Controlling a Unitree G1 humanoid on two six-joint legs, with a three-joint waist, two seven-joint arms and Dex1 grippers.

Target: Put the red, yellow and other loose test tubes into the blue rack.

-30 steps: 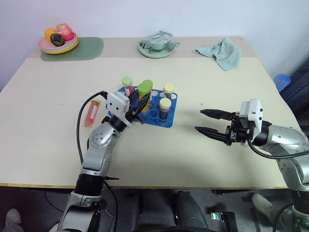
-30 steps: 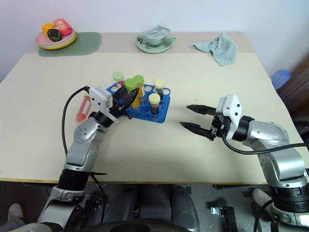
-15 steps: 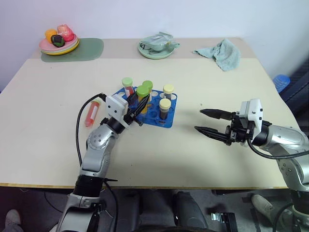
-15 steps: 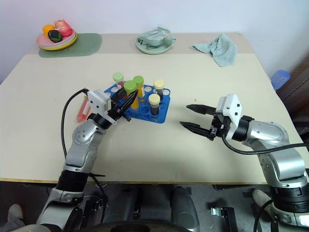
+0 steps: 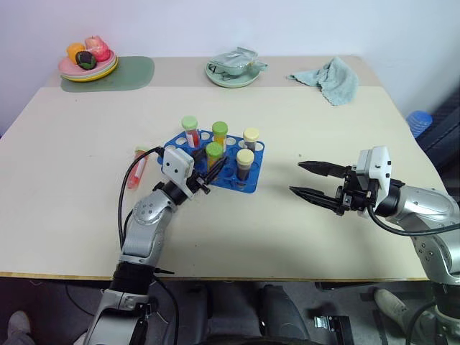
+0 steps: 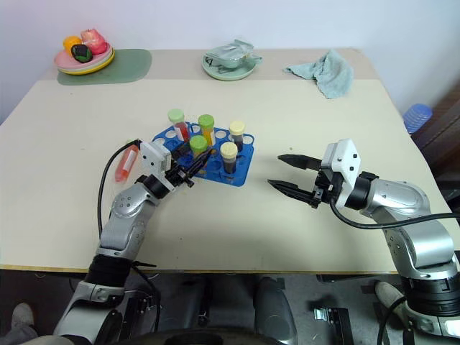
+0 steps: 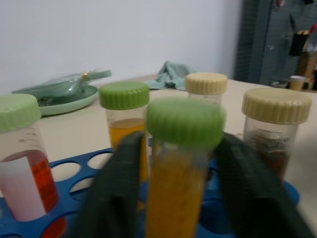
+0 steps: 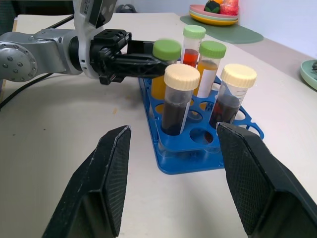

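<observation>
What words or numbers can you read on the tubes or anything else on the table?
No words, brands or signs can be read anywhere.
Red tube with the pale green cap: printed measuring lines with tiny numbers, too blurred to read.
Dark tube with the cream cap: faint measuring lines, no readable numbers.
Blue rack, plates and cloth: no text.

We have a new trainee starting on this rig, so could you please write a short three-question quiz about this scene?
1. How many capped tubes stand in the blue rack?
2. True or false: the red tube is already in the rack.
3. Which hand is at the rack? A. left hand B. right hand

Key:
1. Five.
2. False; it lies on the table left of the rack.
3. A; its fingers flank the front yellow tube.
</observation>
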